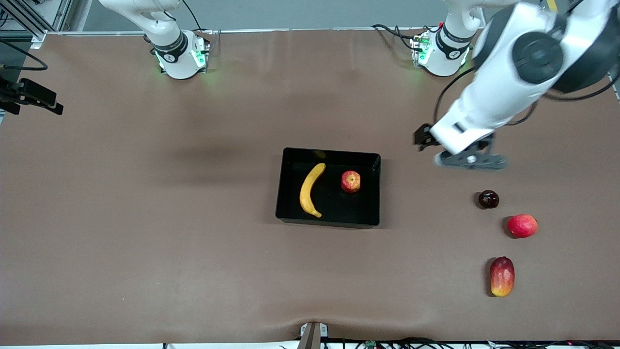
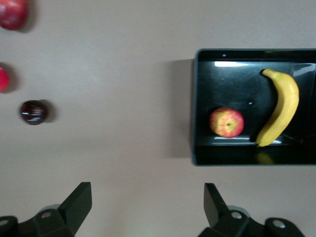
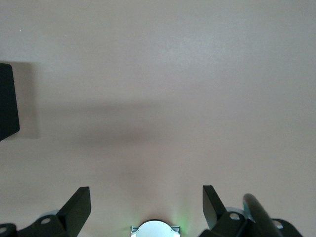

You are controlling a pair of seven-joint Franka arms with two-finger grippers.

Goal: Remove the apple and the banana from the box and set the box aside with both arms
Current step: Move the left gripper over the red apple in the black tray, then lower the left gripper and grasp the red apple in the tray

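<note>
The black box (image 1: 329,153) sits in the middle of the table. In it lie the yellow banana (image 1: 310,189) and, toward the left arm's end, the small red-and-yellow apple (image 1: 350,182). The left wrist view also shows the box (image 2: 207,98), banana (image 2: 282,106) and apple (image 2: 226,122). My left gripper (image 1: 470,161) (image 2: 146,192) is open and empty, up over bare table between the box and the loose fruits. My right gripper (image 3: 146,193) is open and empty over bare table near its base; a corner of the box (image 3: 7,101) shows there. It is at the left edge of the front view.
Toward the left arm's end lie a dark plum (image 1: 488,199) (image 2: 33,111), a plain red round fruit (image 1: 522,226) and a red-and-yellow mango (image 1: 502,276), each nearer the front camera than the last. My black right gripper juts in at the right arm's end.
</note>
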